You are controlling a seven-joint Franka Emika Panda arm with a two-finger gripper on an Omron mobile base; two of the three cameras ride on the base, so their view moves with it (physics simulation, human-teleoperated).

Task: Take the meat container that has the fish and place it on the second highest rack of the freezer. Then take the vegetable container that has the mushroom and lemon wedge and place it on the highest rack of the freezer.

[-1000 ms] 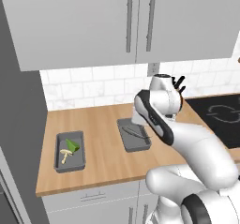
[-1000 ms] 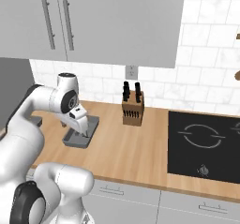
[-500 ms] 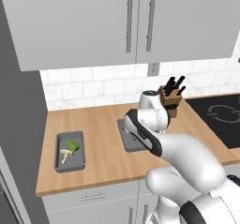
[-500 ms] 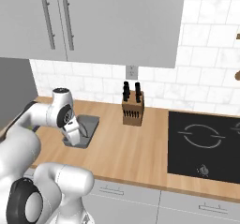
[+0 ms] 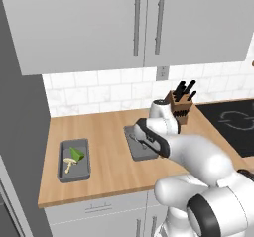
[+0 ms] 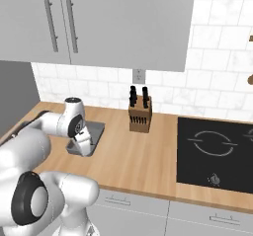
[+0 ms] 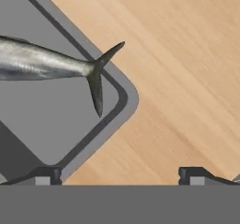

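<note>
The meat tray point(image 5: 136, 143) holds the slender grey fish point(image 7: 44, 63) and lies on the wooden counter point(image 5: 109, 166). My gripper point(image 7: 119, 176) is open and hangs low over the tray's near corner point(image 7: 125, 96). One fingertip point(image 7: 44, 175) is over the tray floor and the other sits over bare wood, so the rim runs between them. From the right base view the gripper point(image 6: 83, 144) is down at the tray point(image 6: 95, 130). Further left, the vegetable tray point(image 5: 74, 160) carries the mushroom point(image 5: 68, 162) and the green lemon wedge point(image 5: 77, 153).
The grey freezer side point(image 5: 20, 132) rises at the counter's left end. A knife block point(image 6: 140, 112) stands by the tiled wall, just right of the meat tray. A black cooktop point(image 6: 217, 153) lies to the right. Grey wall cabinets point(image 5: 144, 23) hang overhead.
The arm has swung down and forward, and the hand has dropped from above the counter to the meat tray's corner. Both trays stay where they were.
</note>
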